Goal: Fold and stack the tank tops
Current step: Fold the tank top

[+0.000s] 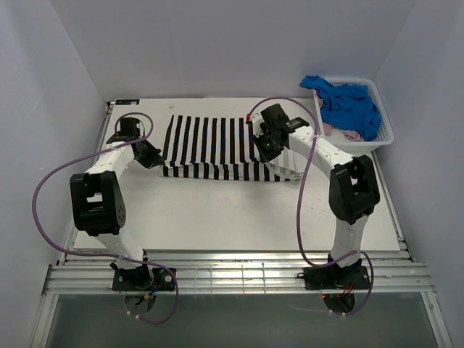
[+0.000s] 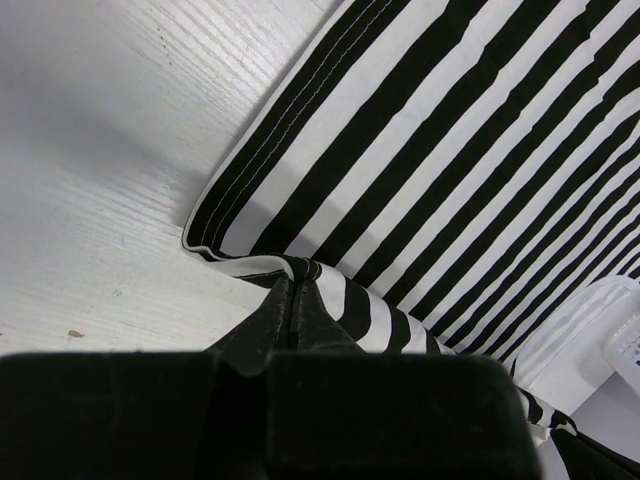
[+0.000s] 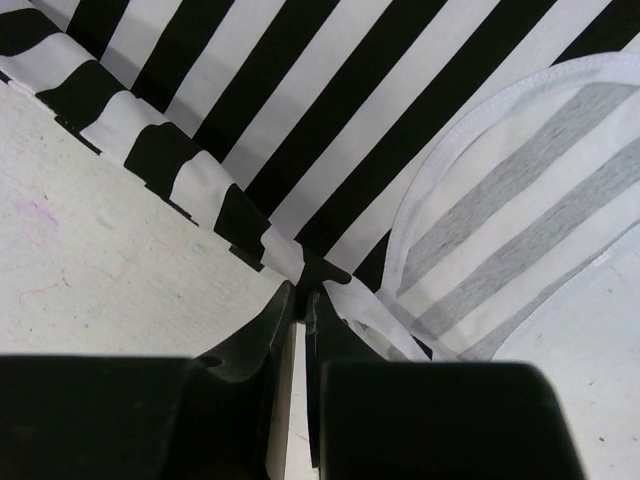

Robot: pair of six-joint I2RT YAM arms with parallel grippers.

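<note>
While left gripper (image 1: 154,159) pinches its near hem corner and right gripper (image 1: 262,150) pinches the near edge by the armhole, striped tank top (image 1: 206,138) lies spread on table (image 1: 217,217), long axis left-right, armhole end rightward.

Robot lab cell: plain white walls (image 1: 217,43) box in a white bench (image 1: 217,217); left arm (image 1: 98,199) and right arm (image 1: 353,190) bolted to metal rails (image 1: 239,277).

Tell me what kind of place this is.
Probably a robot test booth: plain walls box in a white table, a left arm and right arm are bolted at its edge, with a striped top and laundry basket.
</note>
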